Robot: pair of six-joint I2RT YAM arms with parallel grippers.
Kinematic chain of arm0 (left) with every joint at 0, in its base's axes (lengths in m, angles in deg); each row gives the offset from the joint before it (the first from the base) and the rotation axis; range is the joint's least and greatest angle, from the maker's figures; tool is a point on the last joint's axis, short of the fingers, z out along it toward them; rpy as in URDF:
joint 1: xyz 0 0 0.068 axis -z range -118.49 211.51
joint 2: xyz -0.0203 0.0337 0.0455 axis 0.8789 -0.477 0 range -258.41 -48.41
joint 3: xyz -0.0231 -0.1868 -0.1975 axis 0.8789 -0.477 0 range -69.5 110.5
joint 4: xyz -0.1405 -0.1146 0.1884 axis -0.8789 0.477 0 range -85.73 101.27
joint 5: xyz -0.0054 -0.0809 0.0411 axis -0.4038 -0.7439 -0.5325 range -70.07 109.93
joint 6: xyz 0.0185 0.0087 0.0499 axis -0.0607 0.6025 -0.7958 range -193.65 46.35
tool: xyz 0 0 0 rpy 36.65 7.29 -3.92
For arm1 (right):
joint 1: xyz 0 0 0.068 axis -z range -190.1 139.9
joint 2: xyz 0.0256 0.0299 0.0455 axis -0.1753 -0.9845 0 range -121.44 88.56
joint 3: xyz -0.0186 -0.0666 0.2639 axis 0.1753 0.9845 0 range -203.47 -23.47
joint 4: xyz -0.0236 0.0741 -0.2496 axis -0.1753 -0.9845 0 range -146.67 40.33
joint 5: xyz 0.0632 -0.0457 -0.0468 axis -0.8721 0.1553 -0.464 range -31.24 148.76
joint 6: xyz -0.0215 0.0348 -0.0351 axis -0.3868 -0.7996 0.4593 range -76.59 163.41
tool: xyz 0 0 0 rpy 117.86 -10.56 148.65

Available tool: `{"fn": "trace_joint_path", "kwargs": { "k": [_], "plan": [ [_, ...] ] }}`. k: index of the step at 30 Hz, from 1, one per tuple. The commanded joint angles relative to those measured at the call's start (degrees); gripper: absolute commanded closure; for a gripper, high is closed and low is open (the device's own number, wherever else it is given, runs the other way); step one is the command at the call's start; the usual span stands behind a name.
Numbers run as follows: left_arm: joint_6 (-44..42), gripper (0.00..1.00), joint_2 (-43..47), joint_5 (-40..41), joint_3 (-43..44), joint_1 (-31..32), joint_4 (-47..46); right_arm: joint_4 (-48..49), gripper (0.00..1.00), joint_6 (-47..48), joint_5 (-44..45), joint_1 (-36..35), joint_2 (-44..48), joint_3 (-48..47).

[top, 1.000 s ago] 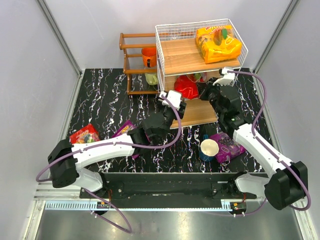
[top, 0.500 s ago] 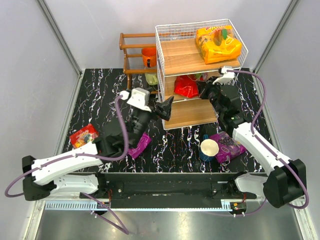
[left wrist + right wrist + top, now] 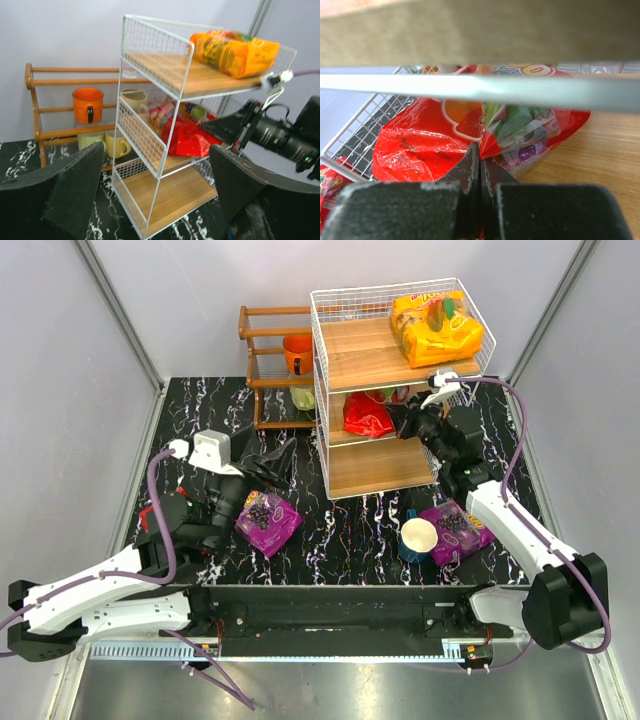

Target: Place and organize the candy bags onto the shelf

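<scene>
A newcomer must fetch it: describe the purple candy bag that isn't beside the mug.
On the black marbled table, look left of the tall white wire shelf. A glossy purple pouch lies there; its purple twin lies on the right, beside a blue mug.

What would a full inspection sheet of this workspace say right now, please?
Surface: black marbled table, no spills seen.
Job's things: orange-yellow candy bag on the shelf's top tier; red candy bag on its middle tier; left purple candy bag and right purple candy bag on the table.
Clutter: blue mug beside the right purple candy bag; brown wooden rack holding an orange mug.
Grippers: left gripper open, empty; right gripper shut, tips at the red candy bag, grip unconfirmed.
Cables: left purple cable and right purple cable, no snag seen.
Surroundings: grey walls; another red candy bag on the table at the left, more mugs by the rack and shelf.
</scene>
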Motion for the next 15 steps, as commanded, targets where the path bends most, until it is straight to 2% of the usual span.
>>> {"fn": "trace_joint_path", "kwargs": {
  "k": [1, 8, 10, 11, 12, 13, 15],
  "plan": [
    [-0.3, 0.11, 0.8, 2.3, -1.9, 0.1, 1.9, -0.1, 1.0, 1.9, -12.3, 0.4, -1.3, -1.8],
    [0.0, 0.11, 1.9, 3.0, -3.4, 0.0, 2.1, 0.1, 1.0, 2.4, -20.1, 0.6, -2.3, -2.2],
    [0.0, 0.11, 2.2, 3.1, -3.8, 0.0, 2.1, -0.3, 0.95, 2.6, -19.0, 0.7, -2.2, -2.4],
    [0.1, 0.11, 2.3, 3.1, -3.8, 0.0, 2.1, -0.5, 0.89, 2.7, -18.3, 0.6, -2.1, -2.5],
    [0.1, 0.11, 2.5, 3.2, -4.1, 0.1, 2.1, -0.6, 0.64, 2.6, -16.6, 0.7, -2.0, -2.2],
    [0.1, 0.11, 2.7, 3.3, -4.0, 0.0, 2.2, -0.6, 0.51, 2.5, -15.6, 0.7, -1.3, -2.0],
    [0.1, 0.11, 2.9, 3.5, -4.3, 0.1, 2.4, 0.1, 0.39, 1.8, -12.2, 0.7, 0.0, -0.8]
  ]
}}
